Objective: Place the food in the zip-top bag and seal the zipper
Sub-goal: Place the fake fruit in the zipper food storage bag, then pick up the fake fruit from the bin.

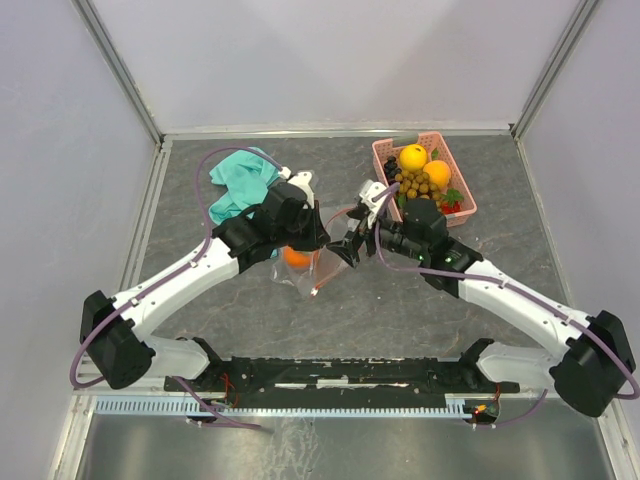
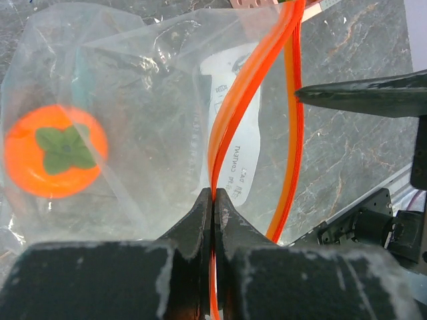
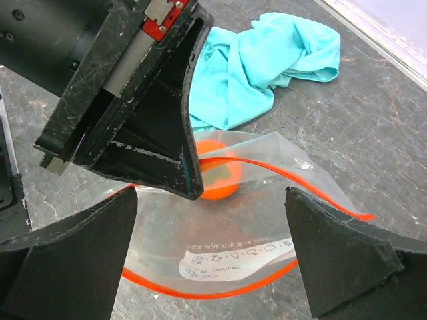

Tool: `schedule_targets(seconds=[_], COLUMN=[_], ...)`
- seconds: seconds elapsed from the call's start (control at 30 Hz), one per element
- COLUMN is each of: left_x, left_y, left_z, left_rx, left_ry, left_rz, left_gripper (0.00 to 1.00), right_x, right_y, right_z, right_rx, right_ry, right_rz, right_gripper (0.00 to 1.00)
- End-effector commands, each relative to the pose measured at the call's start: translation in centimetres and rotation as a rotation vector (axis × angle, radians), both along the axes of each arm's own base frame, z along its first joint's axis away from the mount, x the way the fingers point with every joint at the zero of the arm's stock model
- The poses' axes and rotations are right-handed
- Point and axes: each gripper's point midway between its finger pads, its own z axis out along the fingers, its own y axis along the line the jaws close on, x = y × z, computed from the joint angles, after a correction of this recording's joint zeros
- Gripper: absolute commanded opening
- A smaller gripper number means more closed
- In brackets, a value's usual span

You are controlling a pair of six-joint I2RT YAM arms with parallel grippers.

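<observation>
Zip-top bag (image 3: 267, 220) holds one orange fruit (image 2: 55, 151), mouth gaping toward the spread right gripper (image 3: 210, 203). Left gripper (image 2: 213, 207) pinches its zipper (image 2: 230, 120); other fruits (image 1: 413, 157), apparently, fill the pink basket (image 1: 385, 160) beyond it.

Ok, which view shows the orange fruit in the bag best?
Left wrist: the orange fruit shows whole through the bag. Right wrist hides part behind the left fingers; top external gives a small patch.
</observation>
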Motion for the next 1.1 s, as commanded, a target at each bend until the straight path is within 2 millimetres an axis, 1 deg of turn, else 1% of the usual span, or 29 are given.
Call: schedule_targets(seconds=[0.0,0.17,0.27,0.33,0.4,0.57,0.7,0.83,0.97,1.07], left_x=[0.4,0.8,1.1,1.4,1.6,2.4,2.8,2.9,3.2,3.7], left_y=[0.6,1.3,1.8,2.2,2.5,3.1,3.5,3.4,3.4,3.5], left_z=[1.3,2.3,2.6,2.8,3.1,4.2,4.6,4.8,5.3,5.1], left_rx=[-0.021,-0.027,-0.012,0.008,0.021,0.055,0.082,0.079,0.071,0.069], left_ry=[-0.032,-0.063,-0.086,-0.105,-0.12,-0.183,-0.22,-0.24,-0.251,-0.246], left_rz=[0.039,0.056,0.067,0.073,0.074,0.077,0.07,0.057,0.072,0.108], left_gripper=[0.03,0.03,0.03,0.03,0.03,0.03,0.03,0.03,0.03,0.03], right_x=[-0.1,0.2,0.7,1.6,2.5,6.0,9.3,12.4,15.5,18.1], right_y=[-1.2,-3.5,-4.7,-5.8,-6.7,-10.5,-14.3,-18.3,-21.7,-24.0], right_z=[2.5,3.7,4.1,4.4,4.2,4.1,3.6,2.6,1.1,-1.4], right_rx=[0.04,0.015,-0.015,-0.047,-0.088,-0.128,-0.119,-0.141,-0.146,-0.098], right_ry=[-0.043,-0.041,-0.029,-0.023,-0.006,0.063,0.159,0.196,0.255,0.334], right_rz=[-0.059,-0.174,-0.238,-0.314,-0.368,-0.592,-0.788,-0.976,-1.127,-1.255], right_gripper=[0.99,0.99,0.99,0.99,0.99,0.99,0.99,0.99,0.99,0.99])
